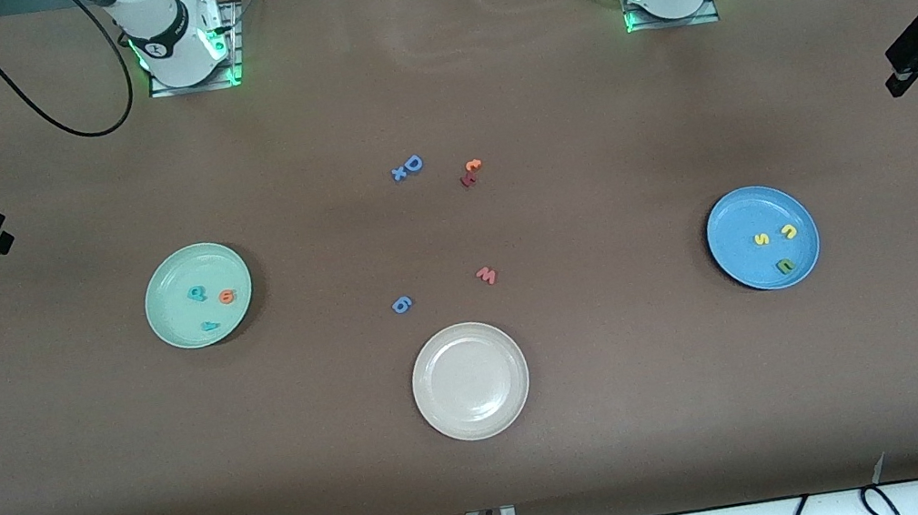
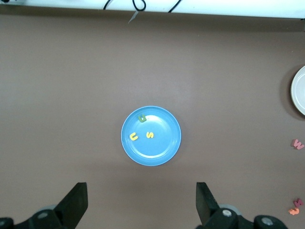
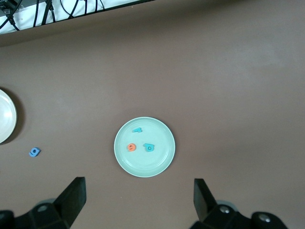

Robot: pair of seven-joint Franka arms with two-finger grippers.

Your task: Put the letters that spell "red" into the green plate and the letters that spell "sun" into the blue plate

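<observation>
The green plate [image 1: 168, 290] lies toward the right arm's end of the table. In it are a teal "d" [image 1: 196, 293], an orange "e" [image 1: 227, 296] and a teal "r" [image 1: 208, 326]. The blue plate [image 1: 735, 227] lies toward the left arm's end and holds a yellow "s" [image 1: 761, 239], a yellow "u" [image 1: 788, 230] and a green "n" [image 1: 784, 266]. My left gripper [image 2: 141, 205] hangs open high over bare table beside the blue plate [image 2: 162, 148]. High up beside the green plate [image 3: 157, 164], my right gripper [image 3: 138, 202] is open too. Both hold nothing.
A beige-white plate [image 1: 476, 416] sits mid-table, near the front camera. Loose letters lie around the middle: a blue "D" with a small "x" [image 1: 408, 167], an orange and dark red pair [image 1: 470, 172], a pink "w" [image 1: 487, 275] and a blue "6" [image 1: 401, 304].
</observation>
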